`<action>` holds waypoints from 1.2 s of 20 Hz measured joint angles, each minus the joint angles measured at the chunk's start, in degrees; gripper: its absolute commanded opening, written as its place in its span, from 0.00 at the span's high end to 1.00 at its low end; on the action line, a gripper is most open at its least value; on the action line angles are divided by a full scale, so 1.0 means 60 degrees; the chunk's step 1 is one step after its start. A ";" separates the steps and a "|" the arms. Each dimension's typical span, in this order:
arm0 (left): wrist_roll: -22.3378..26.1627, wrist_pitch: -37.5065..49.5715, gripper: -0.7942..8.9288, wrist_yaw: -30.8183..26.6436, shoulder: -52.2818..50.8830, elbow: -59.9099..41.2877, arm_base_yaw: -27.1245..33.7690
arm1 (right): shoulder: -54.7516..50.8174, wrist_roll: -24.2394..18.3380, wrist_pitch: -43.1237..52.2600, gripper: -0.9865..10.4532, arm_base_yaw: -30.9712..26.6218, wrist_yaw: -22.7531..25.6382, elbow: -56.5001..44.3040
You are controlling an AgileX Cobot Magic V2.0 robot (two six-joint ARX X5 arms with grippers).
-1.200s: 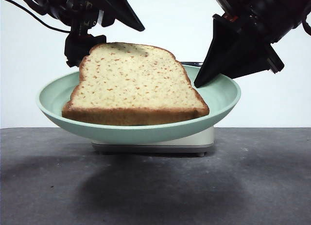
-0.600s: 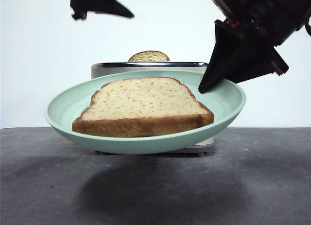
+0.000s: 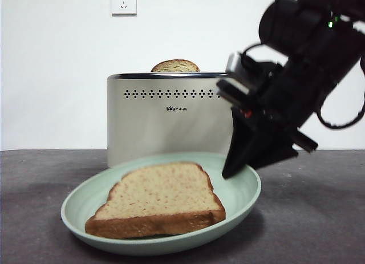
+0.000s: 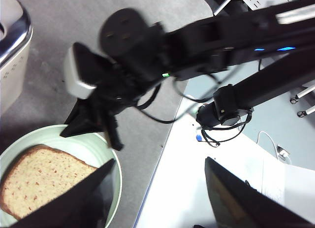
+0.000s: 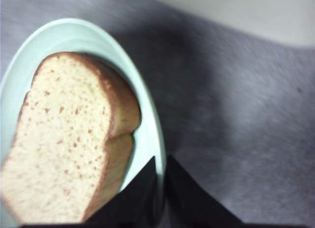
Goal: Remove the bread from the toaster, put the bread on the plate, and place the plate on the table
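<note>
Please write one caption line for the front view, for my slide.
Right gripper grips the plate rim; bread lies on it, before the toaster.

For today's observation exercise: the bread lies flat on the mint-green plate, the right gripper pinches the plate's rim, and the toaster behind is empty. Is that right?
Not quite. The toaster is not empty: the front view shows a second slice's rounded brown top in its slot. The bread does lie on the plate, whose rim the right gripper pinches.
</note>
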 measured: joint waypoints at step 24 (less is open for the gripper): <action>0.0076 -0.0237 0.78 -0.2157 -0.0051 0.0098 0.0193 | -0.5286 -0.0408 -0.2426 0.71 0.0561 0.1410 0.0754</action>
